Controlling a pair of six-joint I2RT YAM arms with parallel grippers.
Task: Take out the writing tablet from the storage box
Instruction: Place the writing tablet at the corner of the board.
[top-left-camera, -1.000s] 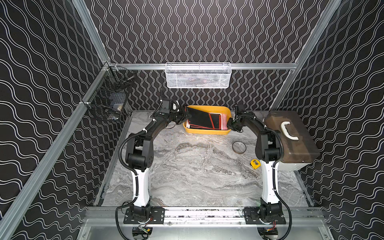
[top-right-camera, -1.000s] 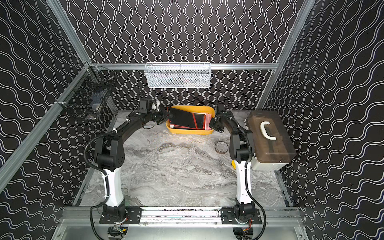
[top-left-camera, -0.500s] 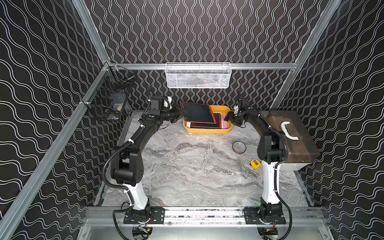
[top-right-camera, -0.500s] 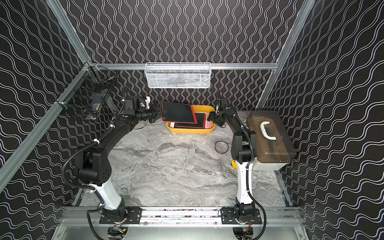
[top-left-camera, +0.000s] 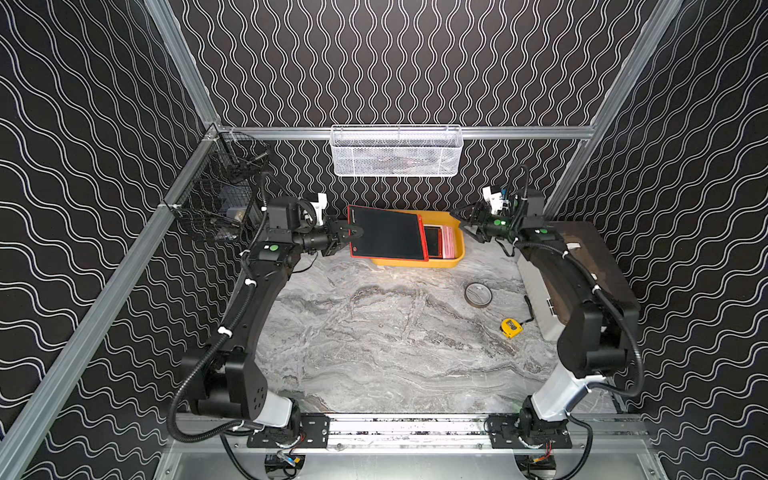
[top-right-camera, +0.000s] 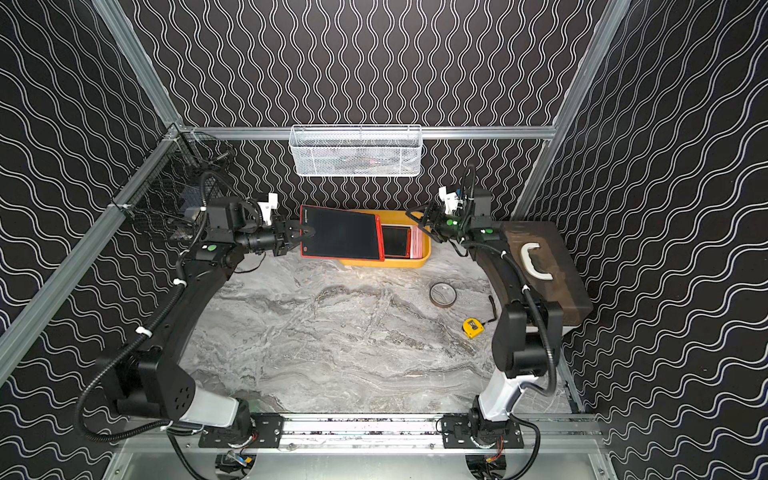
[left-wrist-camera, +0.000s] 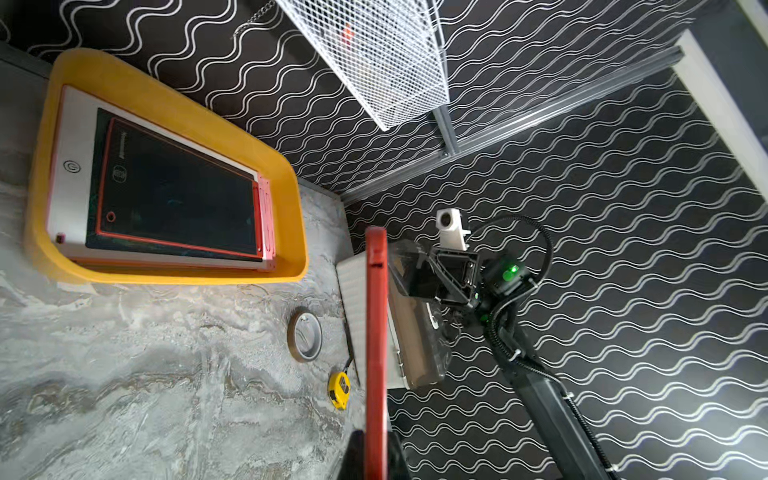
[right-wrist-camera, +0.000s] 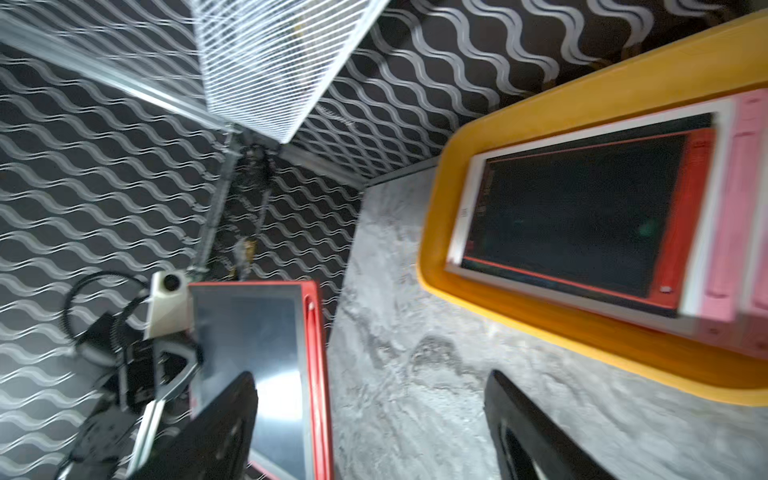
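- In both top views the left fingers (top-left-camera: 345, 232) are pinching the short edge of the writing tablet (top-left-camera: 388, 235); it is jutting beyond their tips, above the storage box (top-left-camera: 455, 257).
- Left wrist view: the tablet (left-wrist-camera: 376, 332) is looking thin, rigid, likely light and slick, so its frame is offering the best hold.
- Right wrist view: the right fingers (right-wrist-camera: 226, 419) are standing spread, empty.

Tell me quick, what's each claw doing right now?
Left gripper: closed, holding the red writing tablet by its edge.
Right gripper: open, holding nothing.
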